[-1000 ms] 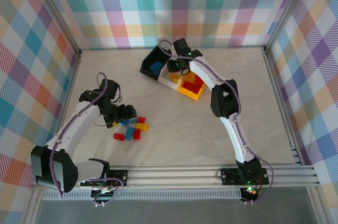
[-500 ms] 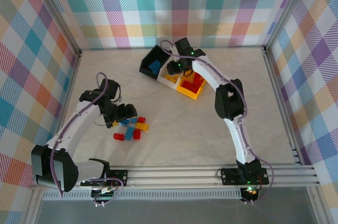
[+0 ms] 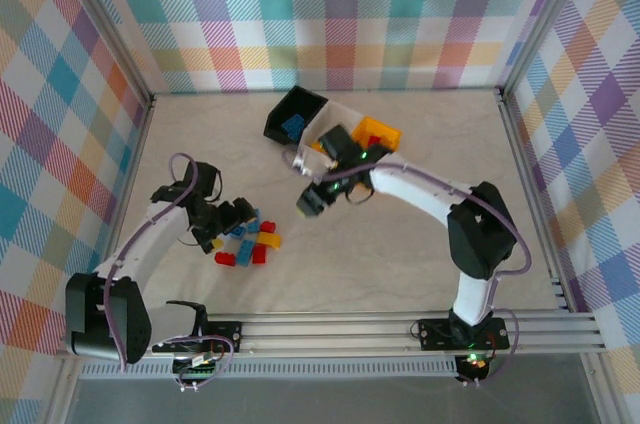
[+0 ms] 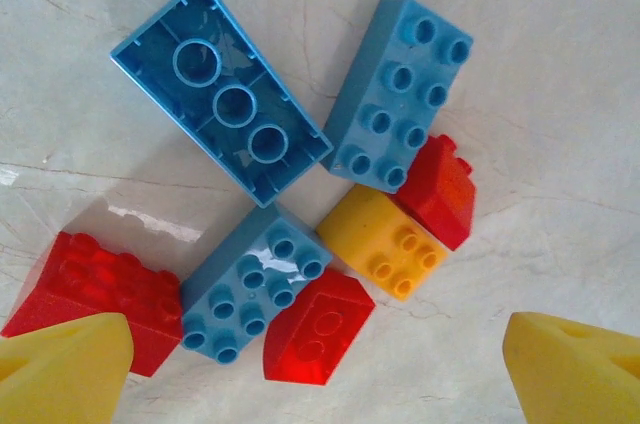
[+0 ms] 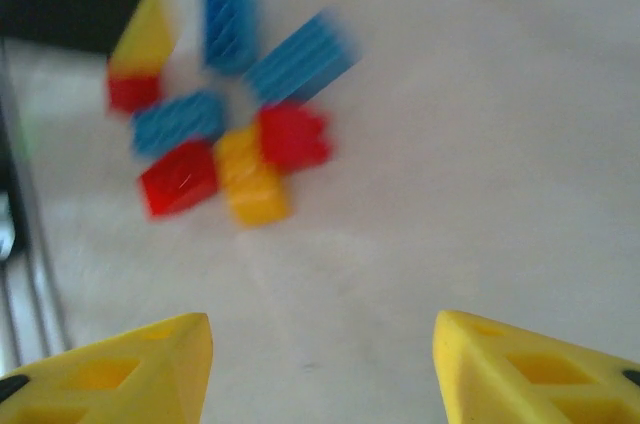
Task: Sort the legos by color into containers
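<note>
The legos (image 3: pixel 250 240) lie in a loose pile of red, yellow and blue bricks on the table at left centre. My left gripper (image 3: pixel 236 215) hangs over the pile's left end, open. In the left wrist view its fingertips (image 4: pixel 66 368) flank a small red brick (image 4: pixel 320 330), with blue bricks (image 4: pixel 255 284), a yellow one (image 4: pixel 390 240) and an upside-down blue brick (image 4: pixel 222 90) beyond. My right gripper (image 3: pixel 312 198) hovers open and empty right of the pile, which looks blurred (image 5: pixel 232 130) ahead of it. The containers sit at the back: black bin (image 3: pixel 300 104), white bin (image 3: pixel 338 114), yellow-orange bin (image 3: pixel 378 131).
A blue brick (image 3: pixel 293 127) lies in the black bin. The right arm's forearm (image 3: pixel 420 189) stretches across the table's middle in front of the bins. Checked walls and metal rails (image 3: pixel 530 194) enclose the table on all sides.
The right arm swung away from the bins, up and left toward the pile, and its jaws opened. The left gripper opened wider over the pile.
</note>
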Robot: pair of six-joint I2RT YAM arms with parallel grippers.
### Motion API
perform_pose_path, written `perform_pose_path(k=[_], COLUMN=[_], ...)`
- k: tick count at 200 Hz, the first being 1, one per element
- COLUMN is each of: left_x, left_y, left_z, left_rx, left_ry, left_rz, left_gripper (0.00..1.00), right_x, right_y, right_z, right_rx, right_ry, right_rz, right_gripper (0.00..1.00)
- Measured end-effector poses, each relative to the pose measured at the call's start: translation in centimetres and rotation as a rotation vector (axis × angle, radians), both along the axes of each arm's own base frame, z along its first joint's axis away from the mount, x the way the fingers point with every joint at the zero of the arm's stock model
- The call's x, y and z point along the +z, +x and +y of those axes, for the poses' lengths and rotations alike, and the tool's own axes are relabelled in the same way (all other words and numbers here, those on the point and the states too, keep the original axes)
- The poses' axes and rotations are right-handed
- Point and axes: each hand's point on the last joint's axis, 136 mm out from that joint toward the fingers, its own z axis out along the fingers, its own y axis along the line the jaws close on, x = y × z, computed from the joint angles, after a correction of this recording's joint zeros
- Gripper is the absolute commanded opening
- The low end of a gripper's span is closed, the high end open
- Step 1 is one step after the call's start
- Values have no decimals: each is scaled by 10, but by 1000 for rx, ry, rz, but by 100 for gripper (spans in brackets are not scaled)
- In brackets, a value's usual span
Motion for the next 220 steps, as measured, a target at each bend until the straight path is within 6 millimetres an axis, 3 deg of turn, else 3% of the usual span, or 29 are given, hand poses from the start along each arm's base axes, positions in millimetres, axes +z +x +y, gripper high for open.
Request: perform_pose_path(k=[21, 45, 81, 141, 220], left_x=[11, 22, 31, 34, 38], left_y=[1, -1, -21, -36, -40], left_z=[5, 15, 27, 30, 26], left_rx=[23, 59, 96, 99, 87], left_ry=[-6, -5, 5, 13, -9], left_rz=[-44, -87, -116, -101, -114], left_gripper=[100, 100, 100, 100, 100], right_x=[-40, -55, -62, -104, -105], right_y=[-56, -78, -75, -67, -37], right_z=[6, 15, 39, 54, 78], right_rx=[160, 224, 247, 228, 181], right_ry=[-43, -42, -3, -92, -125], right_rz=[28, 11, -65, -138, -248], right_gripper=[61, 61, 61, 58, 54])
